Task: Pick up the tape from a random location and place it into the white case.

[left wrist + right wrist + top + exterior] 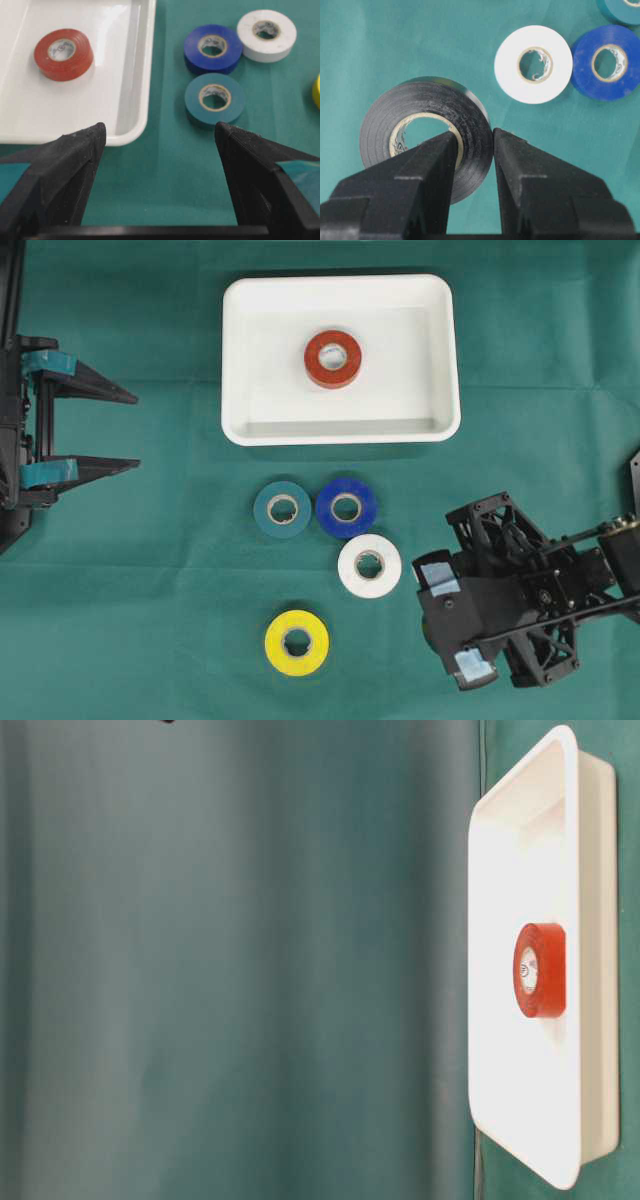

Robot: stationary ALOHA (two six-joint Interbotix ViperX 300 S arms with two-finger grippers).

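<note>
My right gripper [474, 132] is shut on a black tape roll [425, 100], one finger inside the core and the other against the outer wall. In the overhead view the right gripper [440, 625] is at the lower right and covers that roll. The white case [340, 430] lies at the top centre with a red tape roll [333, 358] flat inside it. My left gripper [135, 430] stands open at the left edge, far from the case, with nothing between its fingers [80, 150].
Teal [282, 509], blue [346, 507], white [369, 565] and yellow [297, 642] tape rolls lie on the green cloth below the case. The white roll is just left of the right gripper. The table-level view shows only the case [570, 820] and the red roll [540, 970].
</note>
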